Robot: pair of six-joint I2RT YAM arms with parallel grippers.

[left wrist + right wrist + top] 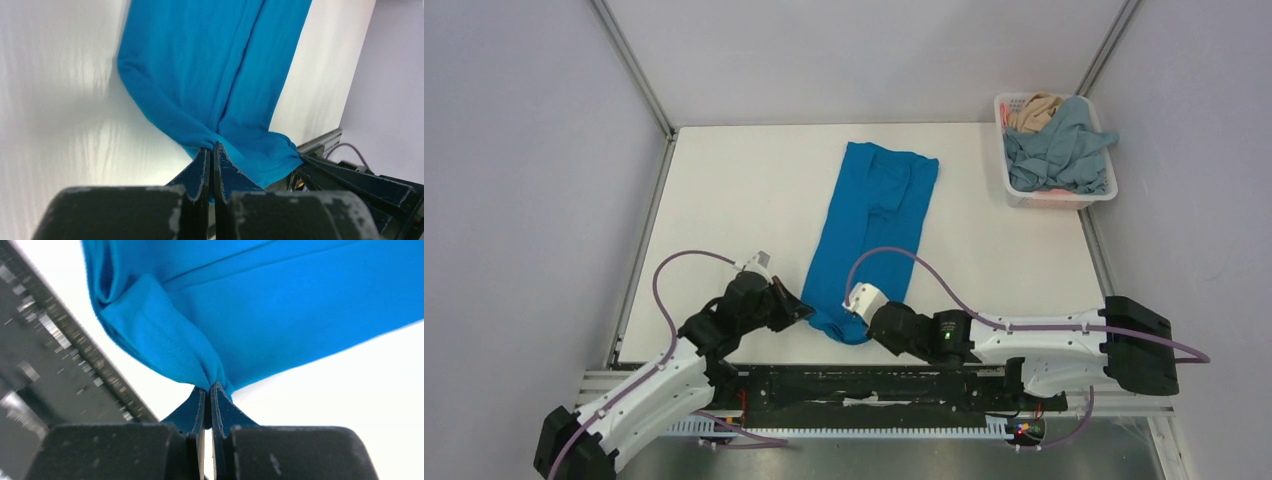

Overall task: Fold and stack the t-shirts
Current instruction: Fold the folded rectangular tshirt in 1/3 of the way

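The vivid blue t-shirt [874,225] lies as a long folded strip down the middle of the white table. My left gripper [807,310] is shut on its near left corner; the left wrist view shows cloth [215,75] pinched at the tips [211,148]. My right gripper [858,318] is shut on the near right corner; the right wrist view shows a bunched fold [165,340] clamped at the tips [209,387]. The dusty grey-blue t-shirt [1064,150] and the tan t-shirt [1034,112] lie crumpled in the basket.
The white slotted basket [1100,190] stands at the table's far right corner. Grey walls close in the left, back and right. The black rail with both arm bases [874,385] runs along the near edge. Bare table [724,200] lies left of the shirt.
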